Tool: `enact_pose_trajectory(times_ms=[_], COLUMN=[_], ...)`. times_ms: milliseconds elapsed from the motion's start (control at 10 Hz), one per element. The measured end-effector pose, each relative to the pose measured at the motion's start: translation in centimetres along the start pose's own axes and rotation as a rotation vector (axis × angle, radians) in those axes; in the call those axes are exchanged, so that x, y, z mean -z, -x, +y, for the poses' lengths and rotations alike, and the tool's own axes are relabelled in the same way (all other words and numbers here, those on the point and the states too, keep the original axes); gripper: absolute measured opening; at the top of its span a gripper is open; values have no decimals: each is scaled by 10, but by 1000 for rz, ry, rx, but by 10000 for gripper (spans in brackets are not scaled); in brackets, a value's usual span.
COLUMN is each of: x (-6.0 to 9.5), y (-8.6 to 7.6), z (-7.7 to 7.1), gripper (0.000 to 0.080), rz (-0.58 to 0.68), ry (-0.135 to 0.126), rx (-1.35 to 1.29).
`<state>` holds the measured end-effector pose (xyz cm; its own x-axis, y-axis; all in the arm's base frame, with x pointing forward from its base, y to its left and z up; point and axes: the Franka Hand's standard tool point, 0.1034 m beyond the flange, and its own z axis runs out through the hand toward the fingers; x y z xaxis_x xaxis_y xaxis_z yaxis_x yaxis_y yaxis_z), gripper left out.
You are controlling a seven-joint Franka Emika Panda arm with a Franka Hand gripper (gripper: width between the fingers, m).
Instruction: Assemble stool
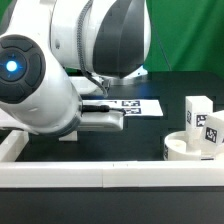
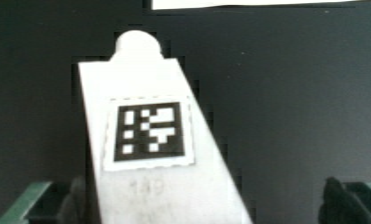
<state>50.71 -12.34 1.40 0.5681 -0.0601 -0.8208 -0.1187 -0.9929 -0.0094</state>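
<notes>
Two legs (image 1: 197, 112) stand in the seat (image 1: 178, 150). The third leg (image 2: 150, 130) lies on the tabletop (image 2: 288, 80) between wide-open, empty jaws.

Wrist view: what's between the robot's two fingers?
A white stool leg bearing a square tag lies between the open gripper's fingers; only the wrist view shows this.

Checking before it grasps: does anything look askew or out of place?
One leg lies flat on the table, slightly slanted and off-centre in the open gripper: close to one finger, well clear of the other. Nothing looks damaged.
</notes>
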Motion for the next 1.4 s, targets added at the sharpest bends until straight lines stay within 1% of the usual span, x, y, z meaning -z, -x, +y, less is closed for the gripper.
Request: enact_pose_trajectory(times_ms=[100,300,400,500,600,700,1100,1200,1300,1400], x=[0,-1,-1,-1,-1,-2,-2,-3,-9,-13], y=[0,0,0,-1,-1,-1,-1,1,7,18], z=[0,0,0,0,0,0,0,-1,-4,-12], gripper=[637,309,170,170,39,13,2,2,79,275], rz=[0,-1,-1,-2,-2,-3,-3,-14,-42,-40], ry=[0,0,0,0,0,0,0,-6,-17,-13], rx=[0,0,0,0,0,0,0,-7,-16,-18])
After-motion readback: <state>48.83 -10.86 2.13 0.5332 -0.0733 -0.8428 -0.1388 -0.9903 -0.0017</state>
